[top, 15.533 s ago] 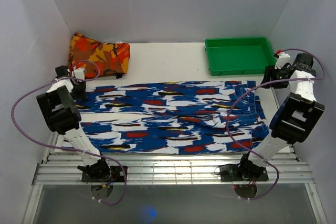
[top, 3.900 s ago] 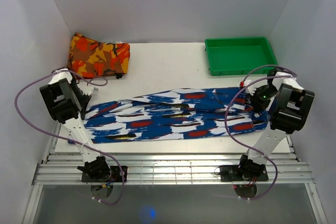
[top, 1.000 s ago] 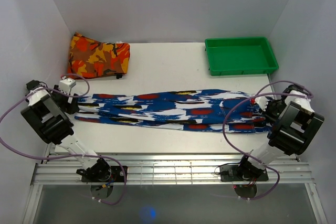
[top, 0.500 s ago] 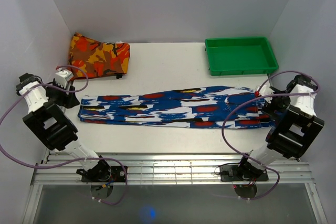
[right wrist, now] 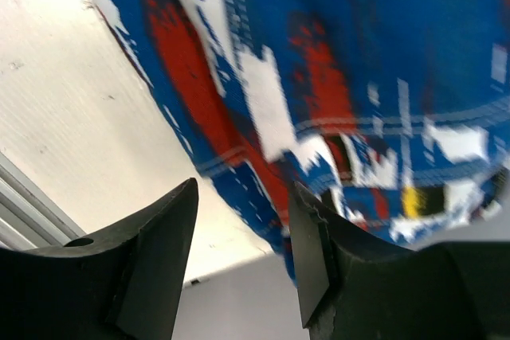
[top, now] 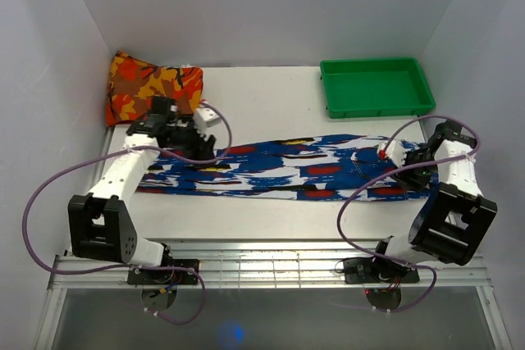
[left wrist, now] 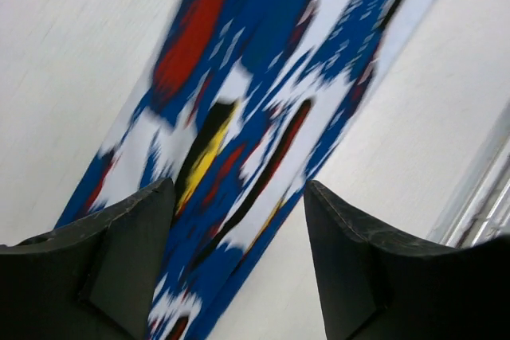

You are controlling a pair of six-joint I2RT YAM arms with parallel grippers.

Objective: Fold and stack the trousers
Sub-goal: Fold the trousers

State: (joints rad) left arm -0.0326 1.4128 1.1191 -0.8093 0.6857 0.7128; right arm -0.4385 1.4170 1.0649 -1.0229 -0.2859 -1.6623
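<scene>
The trousers (top: 279, 170), in a blue, white and black print with red patches, lie folded lengthwise as a long narrow strip across the middle of the table. My left gripper (top: 195, 143) hovers over the strip's left part. In the left wrist view it (left wrist: 237, 189) is open, with the trousers (left wrist: 263, 101) running below the jaws and nothing pinched. My right gripper (top: 392, 165) is over the strip's right end. In the right wrist view it (right wrist: 243, 189) is open above the trousers (right wrist: 319, 61) near their stitched edge, holding nothing.
A folded orange, red and yellow cloth (top: 152, 88) lies at the back left. A green tray (top: 373, 63) stands at the back right. Metal rails (top: 271, 264) run along the near edge. White walls close in both sides.
The left arm has swung in from the left wall over the trousers' left part. The right gripper has closed slightly and shifted toward the near edge. The strip now lies flat.
</scene>
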